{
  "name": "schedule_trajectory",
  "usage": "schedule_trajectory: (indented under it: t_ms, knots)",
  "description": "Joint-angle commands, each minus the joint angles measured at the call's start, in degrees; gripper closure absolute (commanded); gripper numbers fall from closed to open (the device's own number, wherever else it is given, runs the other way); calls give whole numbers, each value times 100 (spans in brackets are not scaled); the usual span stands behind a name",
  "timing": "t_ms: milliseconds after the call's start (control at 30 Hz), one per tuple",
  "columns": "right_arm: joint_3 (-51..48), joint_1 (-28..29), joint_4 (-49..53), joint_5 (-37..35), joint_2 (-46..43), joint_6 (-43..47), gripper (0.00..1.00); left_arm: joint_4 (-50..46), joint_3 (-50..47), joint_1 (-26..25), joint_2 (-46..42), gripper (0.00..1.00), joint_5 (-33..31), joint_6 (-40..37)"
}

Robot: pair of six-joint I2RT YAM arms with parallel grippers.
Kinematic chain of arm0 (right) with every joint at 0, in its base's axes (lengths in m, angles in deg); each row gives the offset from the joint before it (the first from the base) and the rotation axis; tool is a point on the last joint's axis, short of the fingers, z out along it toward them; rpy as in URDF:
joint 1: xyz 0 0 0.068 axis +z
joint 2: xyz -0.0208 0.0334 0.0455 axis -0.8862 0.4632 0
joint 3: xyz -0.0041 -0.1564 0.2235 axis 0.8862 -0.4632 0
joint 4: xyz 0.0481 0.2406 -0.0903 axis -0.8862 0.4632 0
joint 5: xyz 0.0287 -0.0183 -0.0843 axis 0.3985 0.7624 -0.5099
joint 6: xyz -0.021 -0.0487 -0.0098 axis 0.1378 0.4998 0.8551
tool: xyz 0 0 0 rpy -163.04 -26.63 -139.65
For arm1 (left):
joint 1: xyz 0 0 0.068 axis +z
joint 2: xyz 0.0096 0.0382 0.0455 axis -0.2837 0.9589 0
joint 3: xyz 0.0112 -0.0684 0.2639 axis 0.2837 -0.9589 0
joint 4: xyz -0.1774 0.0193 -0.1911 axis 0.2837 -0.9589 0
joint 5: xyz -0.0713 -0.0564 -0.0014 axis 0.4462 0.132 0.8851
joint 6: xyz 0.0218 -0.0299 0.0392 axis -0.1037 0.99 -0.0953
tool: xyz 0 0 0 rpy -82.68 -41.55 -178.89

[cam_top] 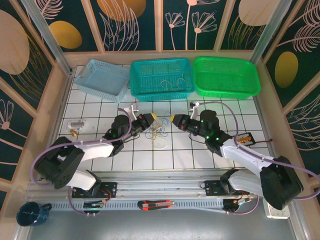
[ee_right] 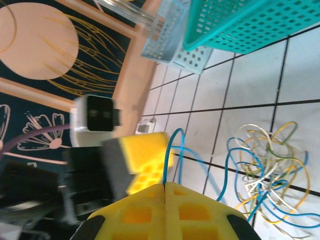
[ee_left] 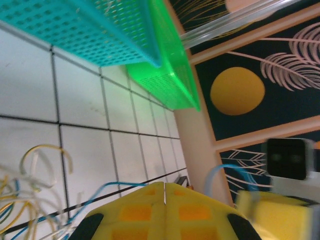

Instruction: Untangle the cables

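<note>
At the far edge, left to right: a pale blue basket [cam_top: 102, 79], a teal basket [cam_top: 161, 77] with a few thin wires [cam_top: 172, 82] lying in it, then a green basket [cam_top: 226, 76]. White tiled table [cam_top: 90, 107], dark walls [cam_top: 130, 22] with gold discs and pink leaves. Mid-table, the cables [cam_top: 156, 134] lie in a loose tangle just nearer than both tips. Left pincer [cam_top: 152, 118] is clamped tight, a blue strand meeting its seam. Right pincer [cam_top: 172, 118] pinches a blue strand too.
</note>
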Motion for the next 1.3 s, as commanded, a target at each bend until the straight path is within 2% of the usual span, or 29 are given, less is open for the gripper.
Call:
schedule_trajectory:
  t_ms: [0,100,167,200,267,300,333,467,667,933,1033,1267]
  knots:
    - [-67,-62,-42,-240,124,233,100,-448,296,-40,-503,100,-98,-379]
    - [-123,-57,-59,-275,223,347,99,-789,460,-33,-789,100,-151,-544]
    - [-151,-62,-98,-257,268,442,94,-938,548,-34,-945,100,-149,-600]
    - [-144,-58,-73,-272,287,493,87,-972,585,-30,-993,100,-152,-610]
    - [-125,-47,113,-412,297,649,60,-1049,699,-30,-1086,100,-113,-618]
    - [-129,-40,187,-481,285,737,53,-1080,759,-41,-1117,100,-81,-617]
    - [-139,-29,271,-568,253,847,49,-1136,826,-41,-1144,100,-64,-628]
    - [-220,115,432,-916,-13,1438,42,-1297,1088,-31,-1206,100,45,-637]
    - [-146,531,441,-1604,-4,2374,37,-1425,1444,-35,-1230,100,112,-604]
    - [251,792,-488,-2146,1358,2360,36,-1559,1762,-35,-1193,100,165,-531]
    - [456,902,-769,-2199,1853,2368,38,-1678,1830,-43,-1219,100,147,-565]
    - [576,975,-1246,-2345,2760,2042,51,-1871,2207,-42,-1300,100,139,-591]
